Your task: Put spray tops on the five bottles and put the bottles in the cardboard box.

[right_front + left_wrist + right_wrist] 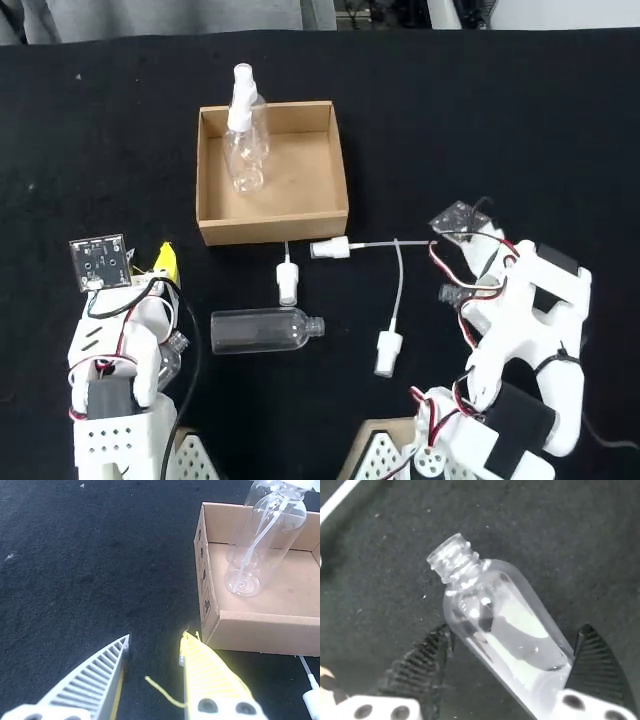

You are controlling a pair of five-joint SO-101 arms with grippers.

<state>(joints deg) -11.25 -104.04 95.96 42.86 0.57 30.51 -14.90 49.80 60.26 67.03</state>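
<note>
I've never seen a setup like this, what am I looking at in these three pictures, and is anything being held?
These are two small robot arms, the left arm and the right arm, at a black table. One picture looks down from above; the other two come from a camera on each arm's wrist. The left gripper is open and empty, near the cardboard box, where two capped bottles stand. On the table lie an uncapped bottle and three loose spray tops. A second uncapped bottle sits at the right gripper; I cannot tell whether it is clamped.
</note>
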